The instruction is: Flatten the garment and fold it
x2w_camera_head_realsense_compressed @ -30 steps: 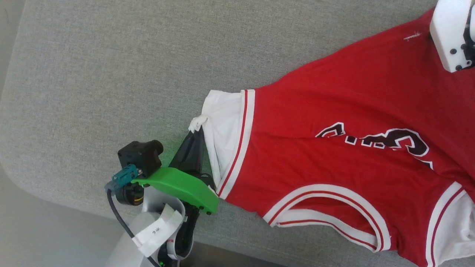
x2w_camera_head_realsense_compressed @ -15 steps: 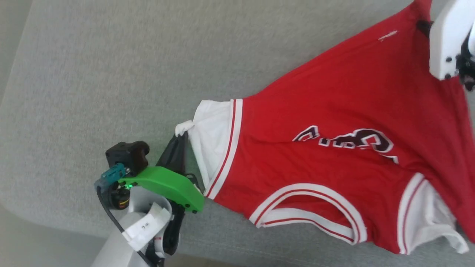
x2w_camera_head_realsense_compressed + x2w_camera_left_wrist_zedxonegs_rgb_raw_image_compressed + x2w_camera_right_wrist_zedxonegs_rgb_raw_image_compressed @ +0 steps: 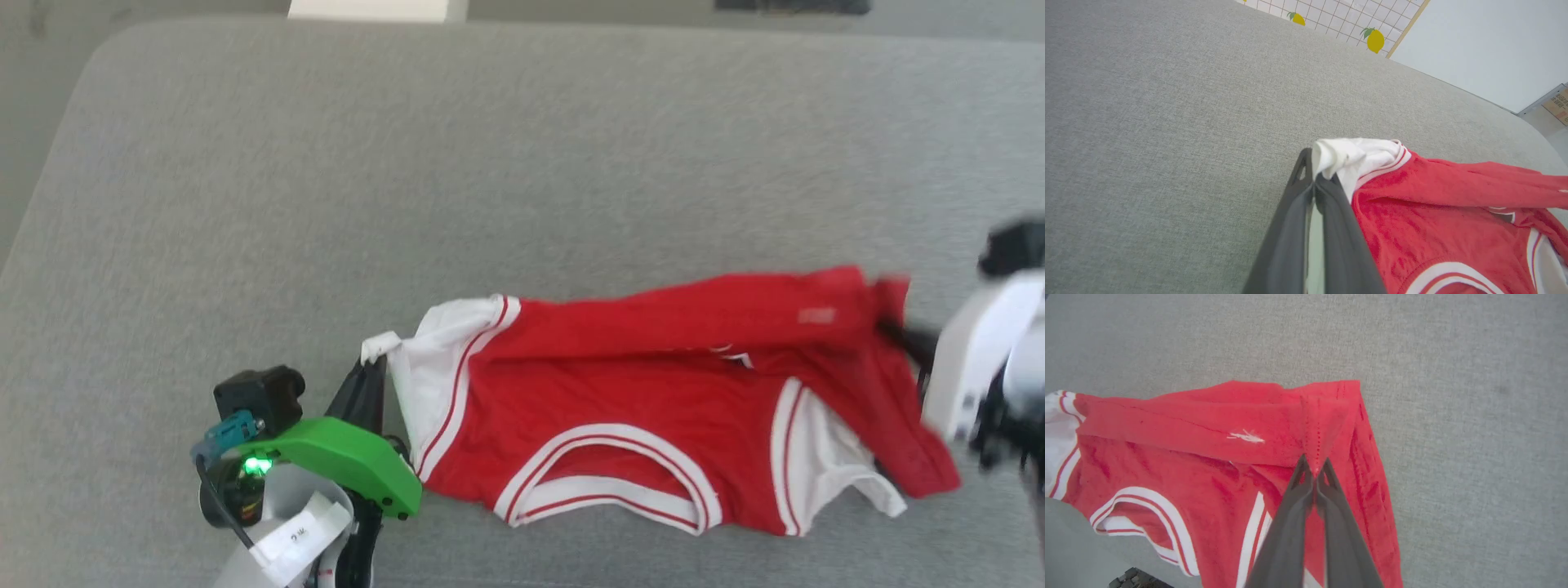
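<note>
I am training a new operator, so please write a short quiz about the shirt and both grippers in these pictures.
1. True or false: the left gripper is shut on a white sleeve of the garment.
2. The right gripper pinches: A) the white neckline trim; B) a red stitched edge; C) nothing.
3. Fill in: the fabric surface under the garment is ___ in colour.
Key: 1 true; 2 B; 3 grey.

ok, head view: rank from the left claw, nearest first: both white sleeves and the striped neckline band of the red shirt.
1. White short sleeve of the red soft-fabric T-shirt: pinched in the left claw, at the shirt's left end.
2. Curved white-and-red striped neckline band: middle, along the near edge.
3. Second white sleeve: far right end.
</note>
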You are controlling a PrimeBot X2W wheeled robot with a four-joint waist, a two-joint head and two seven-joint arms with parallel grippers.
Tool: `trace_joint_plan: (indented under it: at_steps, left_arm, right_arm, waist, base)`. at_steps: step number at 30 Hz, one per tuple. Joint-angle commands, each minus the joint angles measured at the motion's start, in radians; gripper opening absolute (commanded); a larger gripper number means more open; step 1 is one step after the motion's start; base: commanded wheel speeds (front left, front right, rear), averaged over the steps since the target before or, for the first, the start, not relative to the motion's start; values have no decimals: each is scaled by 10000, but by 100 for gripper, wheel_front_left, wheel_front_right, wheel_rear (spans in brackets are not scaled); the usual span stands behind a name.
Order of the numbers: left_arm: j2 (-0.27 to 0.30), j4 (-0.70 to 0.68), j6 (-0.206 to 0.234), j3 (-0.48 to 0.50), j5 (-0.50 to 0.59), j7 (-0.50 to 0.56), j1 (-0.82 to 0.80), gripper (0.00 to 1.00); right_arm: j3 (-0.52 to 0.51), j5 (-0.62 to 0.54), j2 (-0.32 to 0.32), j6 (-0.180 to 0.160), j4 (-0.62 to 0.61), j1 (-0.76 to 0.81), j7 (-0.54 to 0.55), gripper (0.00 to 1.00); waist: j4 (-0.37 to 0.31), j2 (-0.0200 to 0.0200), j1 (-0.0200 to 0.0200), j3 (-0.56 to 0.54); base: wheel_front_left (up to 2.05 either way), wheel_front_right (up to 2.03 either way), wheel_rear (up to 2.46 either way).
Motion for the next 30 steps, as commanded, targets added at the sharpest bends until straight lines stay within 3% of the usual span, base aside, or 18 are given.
trace_joint_plan:
  at_steps: [1,7,14,22,30]
  left_arm:
    - [60,-23,69,18,-144,27,133,0]
    - [57,11,59,-2,-265,28,343,0]
    - [153,101,-201,59,-453,35,114,0]
    - [765,-121,-764,151,-297,703,-1995,0]
    - [1168,38,-1307,72,200,1433,-5183,0]
  right_arm:
    - [-161,62,252,-13,-208,512,39,0]
    - [-927,179,1211,-13,-689,2297,240,0]
    - [-1481,208,1594,-13,-1088,2462,286,0]
    - [-1583,420,763,-13,-1916,589,1142,0]
    - [-1640,754,-302,-13,-1795,-1717,2218,0]
  waist:
    - [-629,0,1,-690]
    - [-536,0,1,-881]
    - [-418,0,1,-1105]
    - [-323,0,1,-1362]
    - [-239,0,1,-1673]
  base:
    - [0,0,0]
    - [0,0,0]
    - [0,0,0]
    - [0,0,0]
    - [0,0,0]
